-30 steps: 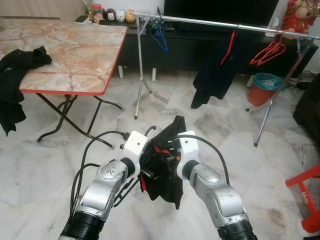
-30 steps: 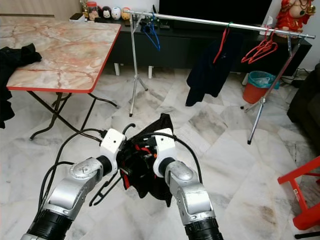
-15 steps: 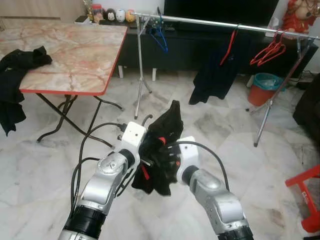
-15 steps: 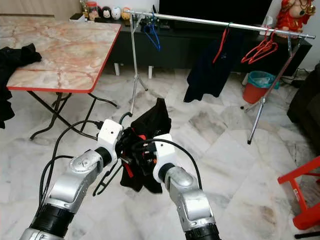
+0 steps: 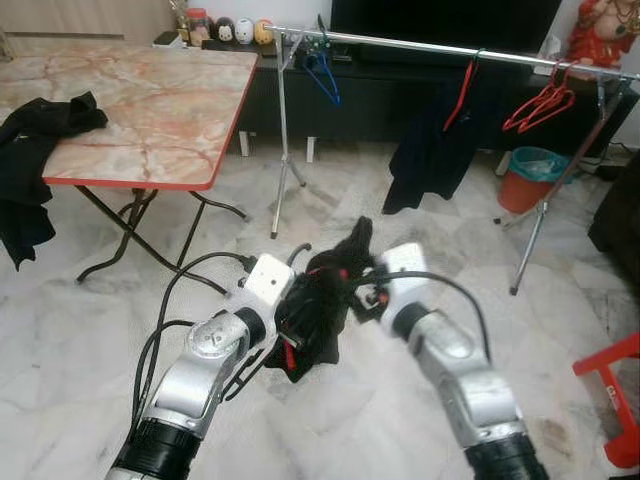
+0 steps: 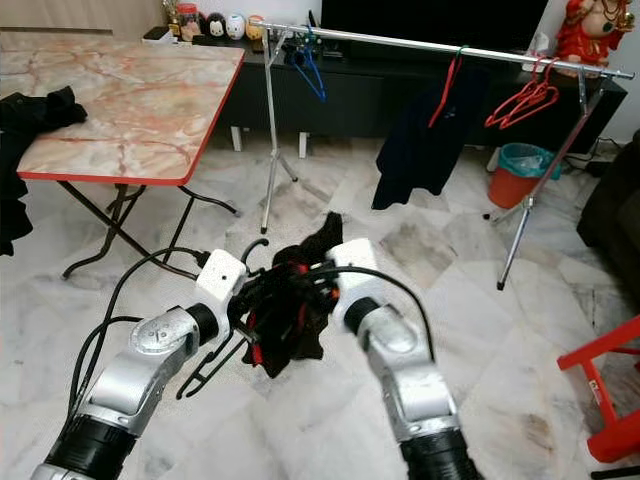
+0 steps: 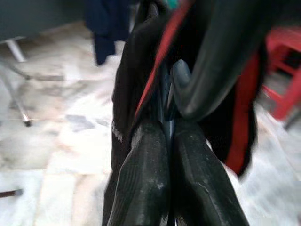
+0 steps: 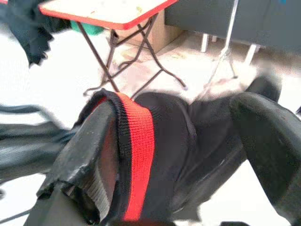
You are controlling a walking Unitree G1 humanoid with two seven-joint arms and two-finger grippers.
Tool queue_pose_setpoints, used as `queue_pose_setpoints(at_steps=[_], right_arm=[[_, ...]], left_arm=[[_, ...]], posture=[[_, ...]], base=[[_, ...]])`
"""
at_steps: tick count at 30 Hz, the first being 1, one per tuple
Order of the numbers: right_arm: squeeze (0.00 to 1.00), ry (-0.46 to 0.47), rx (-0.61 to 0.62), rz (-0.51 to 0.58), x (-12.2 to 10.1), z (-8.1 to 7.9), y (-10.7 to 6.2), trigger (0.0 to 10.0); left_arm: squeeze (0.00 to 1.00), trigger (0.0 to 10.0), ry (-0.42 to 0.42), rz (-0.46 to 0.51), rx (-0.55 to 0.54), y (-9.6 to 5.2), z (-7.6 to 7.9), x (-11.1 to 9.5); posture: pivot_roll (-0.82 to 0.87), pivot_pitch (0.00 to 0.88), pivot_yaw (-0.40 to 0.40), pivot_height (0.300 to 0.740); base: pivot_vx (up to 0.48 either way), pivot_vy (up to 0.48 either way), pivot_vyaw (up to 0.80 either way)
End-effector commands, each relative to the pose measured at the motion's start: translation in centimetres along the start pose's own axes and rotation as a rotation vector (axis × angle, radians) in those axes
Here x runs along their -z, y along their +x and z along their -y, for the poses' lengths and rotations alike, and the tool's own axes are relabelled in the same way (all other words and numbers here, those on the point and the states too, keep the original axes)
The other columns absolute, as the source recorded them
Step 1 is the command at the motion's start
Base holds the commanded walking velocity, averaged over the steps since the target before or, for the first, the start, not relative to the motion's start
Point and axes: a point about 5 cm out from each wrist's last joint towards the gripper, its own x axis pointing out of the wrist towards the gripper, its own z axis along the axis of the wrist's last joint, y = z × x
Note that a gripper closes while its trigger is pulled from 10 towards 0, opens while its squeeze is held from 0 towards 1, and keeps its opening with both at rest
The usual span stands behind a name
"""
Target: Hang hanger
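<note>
A black garment with red trim (image 5: 318, 310) hangs bunched between my two grippers, high over the marble floor. My left gripper (image 5: 292, 338) is shut on a black hanger; in the left wrist view the fingers (image 7: 146, 179) press together on the hanger. The thin black hanger (image 6: 213, 366) dangles under that gripper. My right gripper (image 5: 352, 284) reaches into the garment's upper part from the right and is open, with the red-edged hem (image 8: 137, 155) draped over one finger (image 8: 87, 150). The silver clothes rail (image 5: 400, 42) stands across the room ahead.
On the rail hang a blue hanger (image 5: 322, 72), a red hanger with a dark garment (image 5: 440, 135) and red hangers (image 5: 545, 100). A folding table (image 5: 150, 110) with black clothing (image 5: 40, 130) stands at left. An orange bin (image 5: 528, 178) and a red stool (image 5: 612, 385) stand at right.
My right arm has swung up and to the right, its gripper now at the garment's upper part. The garment is still bunched between the grippers. The left gripper keeps its hold.
</note>
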Motion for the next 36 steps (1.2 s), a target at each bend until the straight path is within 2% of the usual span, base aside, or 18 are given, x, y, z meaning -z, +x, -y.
queue_pose_setpoints(at_steps=[1, 4, 6, 9, 10, 11, 12, 13, 16, 17, 18, 19, 23, 24, 27, 31, 36], right_arm=[[0.00, -0.049, 0.001, 0.006, -0.4, 1.1, -0.1, 10.0], [0.00, -0.108, -0.035, 0.003, -0.7, 1.9, -0.2, 10.0], [0.00, -0.181, -0.076, -0.013, -1.0, 2.6, -0.4, 10.0], [0.00, -0.186, -0.117, -0.008, -1.3, 2.7, -0.3, 10.0], [0.00, -0.158, -0.183, -0.005, -1.4, 1.9, -0.3, 10.0], [0.00, -0.158, -0.183, -0.005, -1.4, 1.9, -0.3, 10.0], [0.00, -0.136, -0.253, 0.004, -1.5, 0.8, -0.3, 10.0], [0.00, -0.131, -0.281, 0.009, -1.5, 0.4, -0.4, 10.0], [0.00, -0.128, -0.537, 0.017, -0.9, -2.8, -1.6, 10.0], [0.00, -0.172, -0.625, 0.004, -0.5, -3.4, -2.3, 10.0], [0.00, -0.172, -0.625, 0.004, -0.5, -3.4, -2.3, 10.0], [0.00, -0.228, -0.696, -0.036, 0.3, -3.5, -3.1, 10.0], [0.00, -0.264, -0.668, -0.077, 0.6, -1.8, -3.2, 10.0], [0.00, -0.281, -0.652, -0.095, 0.6, -0.9, -3.0, 10.0], [0.00, -0.291, -0.663, -0.100, 0.3, -0.3, -3.1, 10.0], [0.00, -0.276, -0.679, -0.056, -1.2, 0.9, -2.8, 10.0], [0.00, -0.294, -0.702, -0.090, -1.2, 2.1, -2.7, 10.0]], left_arm=[[0.00, 10.0, 0.015, 0.005, 0.075, -0.2, 0.7, -0.3], [0.00, 10.0, 0.018, -0.021, 0.131, -0.7, 1.1, 0.2], [0.00, 10.0, 0.036, -0.043, 0.136, -1.1, 0.7, 0.6], [0.00, 10.0, 0.038, -0.049, 0.119, -1.4, 0.2, 0.7], [0.00, 10.0, 0.042, -0.050, 0.112, -1.5, 0.0, 0.8], [0.00, 10.0, 0.042, -0.050, 0.112, -1.5, 0.0, 0.8], [0.00, 10.0, 0.041, -0.048, 0.102, -1.5, -0.1, 0.7], [0.00, 10.0, 0.041, -0.047, 0.100, -1.5, -0.1, 0.7], [0.00, 10.0, 0.034, -0.035, 0.109, -1.4, 0.0, 0.4], [0.00, 10.0, 0.030, -0.035, 0.125, -1.5, 0.0, 0.4], [0.00, 10.0, 0.030, -0.035, 0.125, -1.5, 0.0, 0.4], [0.00, 10.0, 0.031, -0.039, 0.144, -1.7, 0.1, 0.4], [0.00, 10.0, 0.023, -0.052, 0.199, -2.2, 0.1, 0.5], [0.00, 10.0, 0.017, -0.061, 0.256, -2.5, 0.4, 0.5], [0.00, 10.0, 0.018, -0.075, 0.318, -3.0, 0.8, 0.5], [0.00, 10.0, 0.006, -0.099, 0.414, -3.9, 1.3, 0.7], [0.00, 10.0, 0.005, -0.123, 0.454, -4.5, 1.4, 0.9]], posture=[[0.10, 0.000, -0.051, 0.740], [0.10, 0.000, -0.051, 0.740], [0.11, 0.000, -0.050, 0.740], [0.11, 0.000, -0.053, 0.740], [0.11, 0.000, -0.057, 0.740], [0.11, 0.000, -0.057, 0.740], [0.11, 0.000, -0.058, 0.740], [0.11, 0.000, -0.058, 0.740], [0.12, 0.000, -0.056, 0.740], [0.11, 0.000, -0.054, 0.740], [0.11, 0.000, -0.054, 0.740], [0.11, 0.000, -0.053, 0.740], [0.11, 0.000, -0.051, 0.740], [0.11, 0.000, -0.052, 0.740], [0.11, 0.000, -0.049, 0.740], [0.12, 0.000, -0.049, 0.740], [0.12, 0.000, -0.046, 0.740]], base=[[0.000, 0.000, 0.00], [0.000, 0.000, 0.00], [0.000, 0.000, 0.00], [0.000, 0.000, 0.00], [0.000, 0.000, 0.00], [0.000, 0.000, 0.00], [0.000, 0.000, 0.00], [0.000, 0.000, 0.00], [0.000, 0.000, 0.00], [0.000, 0.000, 0.00], [0.000, 0.000, 0.00], [0.000, 0.000, 0.00], [0.000, 0.000, 0.00], [0.000, 0.000, 0.00], [0.000, 0.000, 0.00], [0.000, 0.000, 0.00], [0.000, 0.000, 0.00]])
